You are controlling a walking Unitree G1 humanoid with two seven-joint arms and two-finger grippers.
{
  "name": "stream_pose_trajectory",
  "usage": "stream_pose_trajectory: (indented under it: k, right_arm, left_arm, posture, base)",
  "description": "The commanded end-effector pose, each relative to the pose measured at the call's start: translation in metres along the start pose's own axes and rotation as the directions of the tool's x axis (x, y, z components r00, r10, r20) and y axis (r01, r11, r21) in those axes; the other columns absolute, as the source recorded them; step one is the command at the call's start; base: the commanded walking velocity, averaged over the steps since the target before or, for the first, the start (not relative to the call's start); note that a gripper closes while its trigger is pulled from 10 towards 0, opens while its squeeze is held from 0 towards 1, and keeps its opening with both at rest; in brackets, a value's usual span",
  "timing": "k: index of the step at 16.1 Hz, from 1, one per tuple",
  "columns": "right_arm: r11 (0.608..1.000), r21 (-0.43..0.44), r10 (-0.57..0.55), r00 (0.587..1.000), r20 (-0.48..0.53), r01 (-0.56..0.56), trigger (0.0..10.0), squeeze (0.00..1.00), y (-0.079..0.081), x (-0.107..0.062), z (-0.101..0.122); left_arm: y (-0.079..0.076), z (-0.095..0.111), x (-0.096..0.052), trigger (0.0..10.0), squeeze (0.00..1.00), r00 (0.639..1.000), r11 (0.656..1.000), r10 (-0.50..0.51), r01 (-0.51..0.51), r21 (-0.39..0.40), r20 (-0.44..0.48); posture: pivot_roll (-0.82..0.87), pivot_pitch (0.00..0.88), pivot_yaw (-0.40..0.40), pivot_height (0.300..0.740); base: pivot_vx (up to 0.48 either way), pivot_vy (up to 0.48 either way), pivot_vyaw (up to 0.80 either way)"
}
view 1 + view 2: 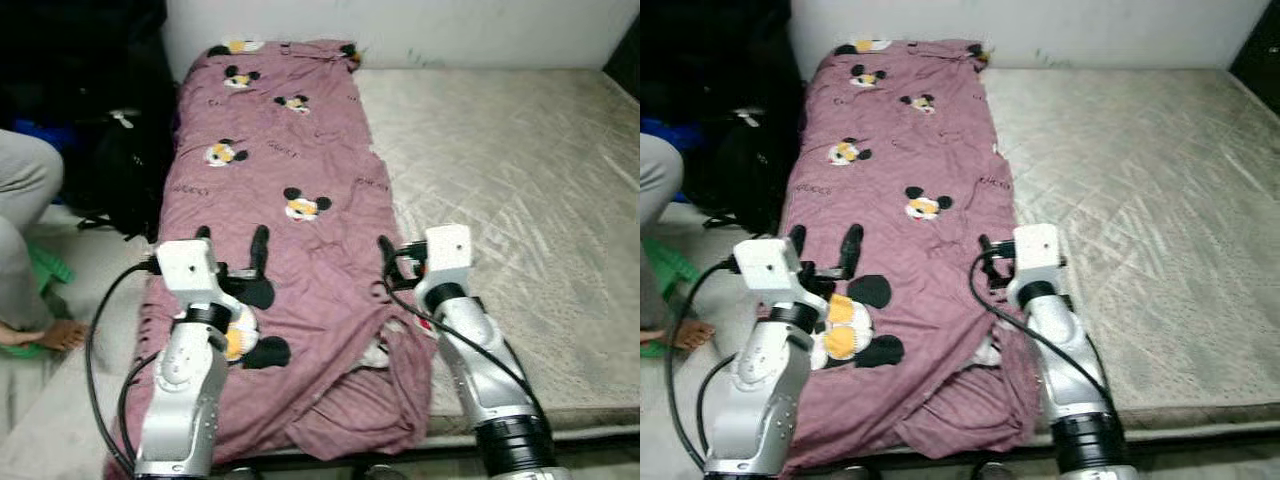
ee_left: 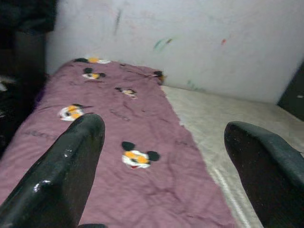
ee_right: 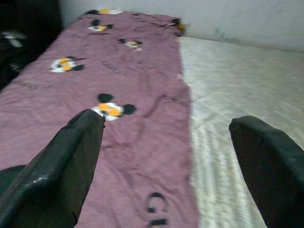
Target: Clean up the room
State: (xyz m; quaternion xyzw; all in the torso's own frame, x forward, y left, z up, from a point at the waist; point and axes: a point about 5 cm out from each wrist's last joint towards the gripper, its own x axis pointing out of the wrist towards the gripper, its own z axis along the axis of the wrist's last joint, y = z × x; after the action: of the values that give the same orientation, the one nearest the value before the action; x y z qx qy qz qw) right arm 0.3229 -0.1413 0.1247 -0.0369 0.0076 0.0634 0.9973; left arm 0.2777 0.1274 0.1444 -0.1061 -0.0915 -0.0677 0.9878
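Note:
A mauve sheet (image 1: 300, 170) printed with cartoon mouse heads lies lengthwise along the left side of a bare grey mattress (image 1: 500, 150). Its near end is bunched up and hangs over the mattress's front edge (image 1: 350, 410). My left gripper (image 1: 232, 242) hovers open well above the sheet's near left part, with nothing between its fingers. My right gripper (image 1: 402, 255) is open above the sheet's right border, where cloth meets bare mattress. In the wrist views both pairs of black fingers (image 2: 61, 166) (image 3: 57, 161) point along the sheet toward the far wall.
A person sits at the left, with a grey-trousered leg (image 1: 20, 190) and a bare foot (image 1: 62, 335) on the floor. A black bag (image 1: 120, 165) leans beside the bed. Something green (image 1: 48, 265) lies near the foot. A white wall (image 1: 400, 25) closes the far end.

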Motion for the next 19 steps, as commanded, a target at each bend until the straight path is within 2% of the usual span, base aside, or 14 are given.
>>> stream_pose_trajectory:
  k: [1, 5, 8, 11, 18, 19]
  right_arm:
    - [1.0, 0.003, -0.003, 1.0, -0.005, 0.003, 10.0, 0.0, -0.001, -0.002, -0.002]
    - [1.0, 0.007, 0.0, 1.0, -0.001, 0.0, 10.0, 0.0, -0.001, -0.001, -0.001]
    - [1.0, 0.013, 0.009, 1.0, 0.009, -0.009, 10.0, 0.0, -0.003, -0.006, 0.0]
    - [1.0, 0.014, 0.014, 1.0, 0.006, -0.015, 10.0, 0.0, -0.004, -0.01, -0.001]
    - [1.0, 0.011, 0.018, 1.0, -0.001, -0.018, 10.0, 0.0, -0.004, -0.011, 0.0]
    - [1.0, 0.011, 0.018, 1.0, 0.0, -0.018, 10.0, 0.0, -0.004, -0.011, 0.0]
  left_arm:
    - [0.001, -0.002, -0.002, 10.0, 0.0, 1.0, 1.0, 0.013, -0.012, 0.006, -0.011]
    - [0.003, -0.005, -0.004, 10.0, 0.0, 0.999, 1.0, 0.024, -0.023, 0.012, -0.027]
    - [0.009, -0.011, -0.014, 10.0, 0.0, 0.997, 0.998, 0.05, -0.049, 0.028, -0.055]
    - [0.01, -0.013, -0.02, 10.0, 0.0, 0.996, 0.998, 0.06, -0.058, 0.032, -0.07]
    - [0.008, -0.012, -0.017, 10.0, 0.0, 0.995, 0.997, 0.072, -0.07, 0.024, -0.069]
    - [0.008, -0.012, -0.016, 10.0, 0.0, 0.995, 0.997, 0.073, -0.072, 0.023, -0.069]
  posture:
    - [0.0, 0.125, -0.031, 0.74]
    - [0.0, 0.121, -0.031, 0.74]
    - [0.0, 0.119, -0.024, 0.74]
    - [0.0, 0.141, -0.025, 0.705]
    - [-0.02, 0.171, -0.029, 0.63]
    - [-0.02, 0.174, -0.03, 0.63]
  base:
    - [0.0, 0.0, 0.0]
    - [0.0, 0.0, 0.0]
    - [0.0, 0.0, 0.0]
    - [0.0, 0.0, 0.0]
    - [0.0, 0.0, 0.0]
    - [0.0, 0.0, 0.0]
